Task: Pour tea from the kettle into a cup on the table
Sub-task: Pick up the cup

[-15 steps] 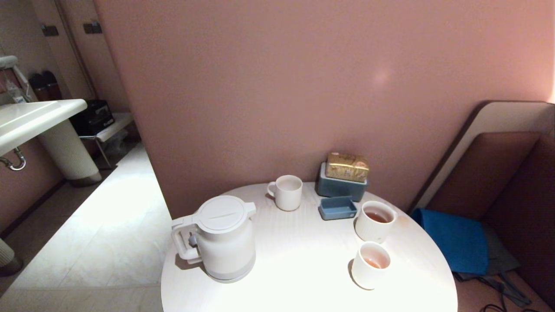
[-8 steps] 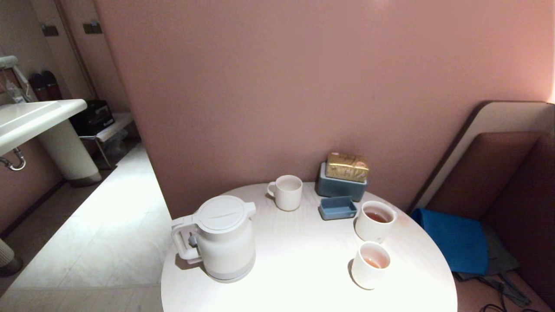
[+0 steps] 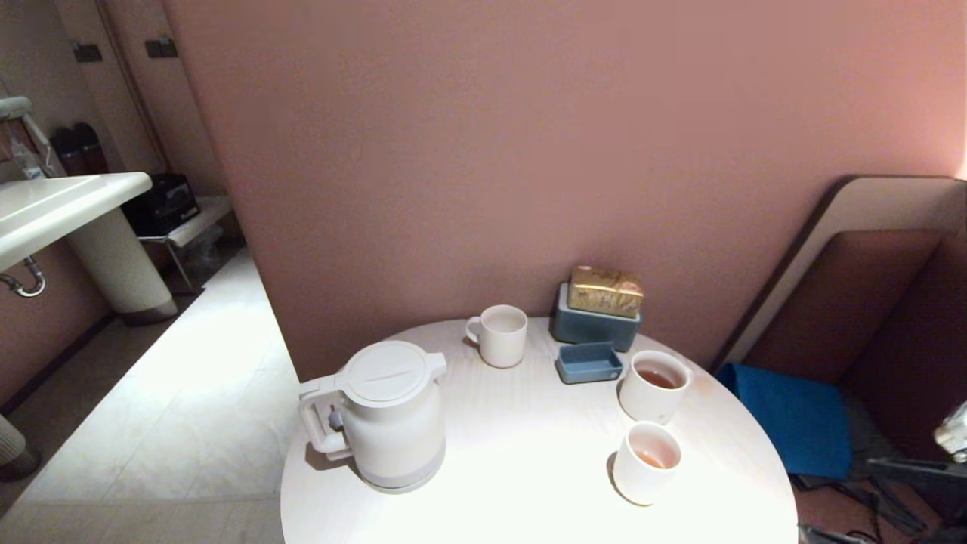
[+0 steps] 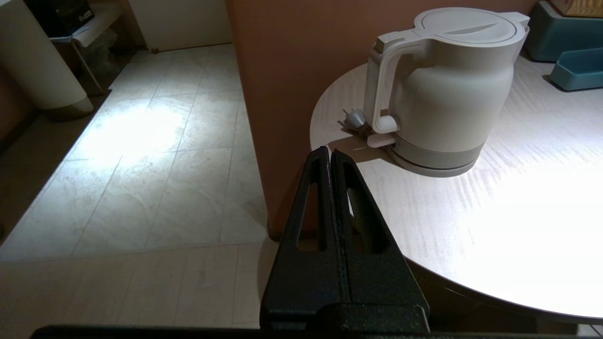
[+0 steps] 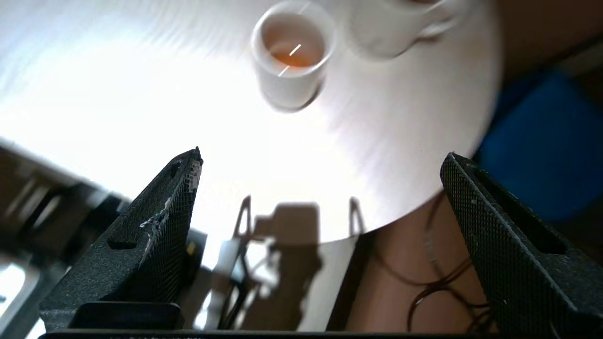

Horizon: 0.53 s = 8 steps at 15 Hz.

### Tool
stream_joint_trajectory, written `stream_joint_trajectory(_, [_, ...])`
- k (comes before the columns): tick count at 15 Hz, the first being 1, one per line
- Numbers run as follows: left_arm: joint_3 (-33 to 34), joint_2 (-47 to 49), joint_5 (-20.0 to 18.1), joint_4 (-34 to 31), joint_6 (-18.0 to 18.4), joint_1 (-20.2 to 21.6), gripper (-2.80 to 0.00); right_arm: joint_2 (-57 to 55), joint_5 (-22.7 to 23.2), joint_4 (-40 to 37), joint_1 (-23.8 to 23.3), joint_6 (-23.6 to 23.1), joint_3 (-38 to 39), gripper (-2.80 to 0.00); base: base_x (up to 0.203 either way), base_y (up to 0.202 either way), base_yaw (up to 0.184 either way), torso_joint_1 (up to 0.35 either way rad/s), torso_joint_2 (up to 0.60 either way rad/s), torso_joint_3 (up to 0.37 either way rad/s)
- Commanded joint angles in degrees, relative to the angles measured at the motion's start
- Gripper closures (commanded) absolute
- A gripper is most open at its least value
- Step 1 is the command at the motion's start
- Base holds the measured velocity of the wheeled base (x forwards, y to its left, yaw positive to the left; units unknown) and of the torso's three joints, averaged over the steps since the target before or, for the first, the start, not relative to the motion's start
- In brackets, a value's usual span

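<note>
- My left gripper (image 4: 330,151) is clenched, its two black fingers (image 4: 316,197) pressed flat together with nothing between them.
- It hangs off the table's (image 4: 471,221) near-left edge, over the tiled floor (image 4: 141,165), its tip aimed toward the kettle's (image 4: 447,89) loop handle (image 4: 379,84) but well short of it.
- My right gripper (image 5: 320,155) is spread wide, its mesh-textured fingers (image 5: 160,221) far apart and empty.
- It sits high past the near-right rim of the table, tilted down and across the top; the head view catches only a sliver of that arm (image 3: 953,434) at the right border.
- The cup (image 3: 646,462) stands upright near the table's near-right edge, with a shallow pool of reddish-brown tea (image 3: 650,458) in its bottom; my right wrist view has it straight ahead, clear of both fingers.
- The kettle (image 3: 389,414) stands upright on the near-left part of the table (image 3: 529,446), lid shut, handle toward the left, well apart from the cup.
- Just beyond the cup is a wider white cup (image 3: 653,385), also holding tea.
- Farther back stand a white mug (image 3: 500,335), a small blue tray (image 3: 588,363) and a blue box (image 3: 593,325) against the pink wall (image 3: 529,151), with a gold packet (image 3: 604,290) on top.
- I can read no brand, label or writing on any of them.
</note>
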<state>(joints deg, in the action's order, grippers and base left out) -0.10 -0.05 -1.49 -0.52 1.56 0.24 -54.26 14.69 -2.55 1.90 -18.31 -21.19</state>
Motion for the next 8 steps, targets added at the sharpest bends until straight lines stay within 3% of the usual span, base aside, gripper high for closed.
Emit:
stream_joint_trajectory(1, [0.00, 0.13, -0.01, 0.00, 0.02, 0.02, 0.00, -6.28, 2.00, 0.08, 0.03, -1.15, 3.53, -2.80, 0.000, 0.000, 0.000, 0.000, 0.00, 0.000])
stream_joint_trajectory(5, [-0.08, 0.05, -0.01, 0.00, 0.02, 0.02, 0.00, -6.94, 5.57, 6.27, 0.04, -2.89, 12.18, -2.80, 0.000, 0.000, 0.000, 0.000, 0.00, 0.000])
stream_joint_trajectory(8, [-0.06, 0.05, -0.01, 0.00, 0.02, 0.02, 0.00, -13.87, 5.85, 8.82, -0.01, -1.92, 12.93, -2.80, 0.000, 0.000, 0.000, 0.000, 0.00, 0.000])
